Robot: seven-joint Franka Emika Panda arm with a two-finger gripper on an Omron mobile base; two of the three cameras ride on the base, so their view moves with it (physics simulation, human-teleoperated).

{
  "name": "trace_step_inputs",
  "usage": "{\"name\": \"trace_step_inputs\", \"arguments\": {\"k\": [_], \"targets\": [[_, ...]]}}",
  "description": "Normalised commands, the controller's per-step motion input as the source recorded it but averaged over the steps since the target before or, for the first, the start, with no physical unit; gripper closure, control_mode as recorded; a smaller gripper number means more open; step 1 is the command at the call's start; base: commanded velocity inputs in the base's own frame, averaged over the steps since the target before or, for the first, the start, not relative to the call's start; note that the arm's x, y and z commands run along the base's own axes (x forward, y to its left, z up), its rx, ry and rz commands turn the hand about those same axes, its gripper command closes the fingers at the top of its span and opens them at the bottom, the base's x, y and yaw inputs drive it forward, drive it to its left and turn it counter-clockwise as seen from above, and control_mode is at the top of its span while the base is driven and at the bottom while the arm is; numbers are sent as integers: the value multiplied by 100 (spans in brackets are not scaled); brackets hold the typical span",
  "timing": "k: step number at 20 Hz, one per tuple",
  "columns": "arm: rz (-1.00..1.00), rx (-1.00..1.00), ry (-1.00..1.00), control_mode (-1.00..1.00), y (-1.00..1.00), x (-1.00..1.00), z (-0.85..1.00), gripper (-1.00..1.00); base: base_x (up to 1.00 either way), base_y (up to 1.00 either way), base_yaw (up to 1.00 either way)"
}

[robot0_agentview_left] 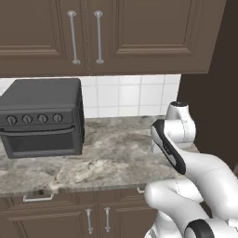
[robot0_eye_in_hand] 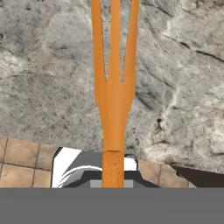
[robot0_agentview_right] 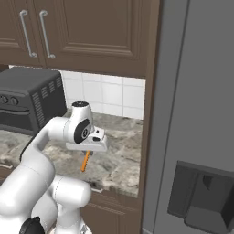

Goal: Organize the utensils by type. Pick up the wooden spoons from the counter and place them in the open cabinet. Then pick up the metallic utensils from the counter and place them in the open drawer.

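— What is the end effector (robot0_agentview_right: 87, 153) holding?
— I see it closed tight on the orange fork (robot0_eye_in_hand: 114, 87); the fork lies across the fingers, prongs forward, above the tabletop (robot0_agentview_right: 114, 169).

The arm (robot0_agentview_left: 200, 172) is glossy white — fat rounded links with dark grey joint bands and caps — ending in a flat white hand block (robot0_agentview_right: 89, 144).

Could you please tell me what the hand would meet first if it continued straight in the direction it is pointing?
Probably the grey-and-tan veined stone counter: the hand, shut on the slim orange three-pronged fork, points down at it, so the handle end or the fingertips would touch first.
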Motion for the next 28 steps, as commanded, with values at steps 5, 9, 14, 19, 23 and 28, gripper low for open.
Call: {"name": "trace_step_inputs", "arguments": {"k": [5,9,14,19,23,28], "targets": [[0,0,0,100,0,0,0,100,-92,-1,-11],[0,0,0,100,0,0,0,100,-84,8,-53],[0,0,0,100,0,0,0,100,-46,21,-89],[0,0,0,100,0,0,0,100,-6,14,-100],[0,0,0,100,0,0,0,100,0,11,-100],[0,0,0,100,0,0,0,100,0,11,-100]]}}
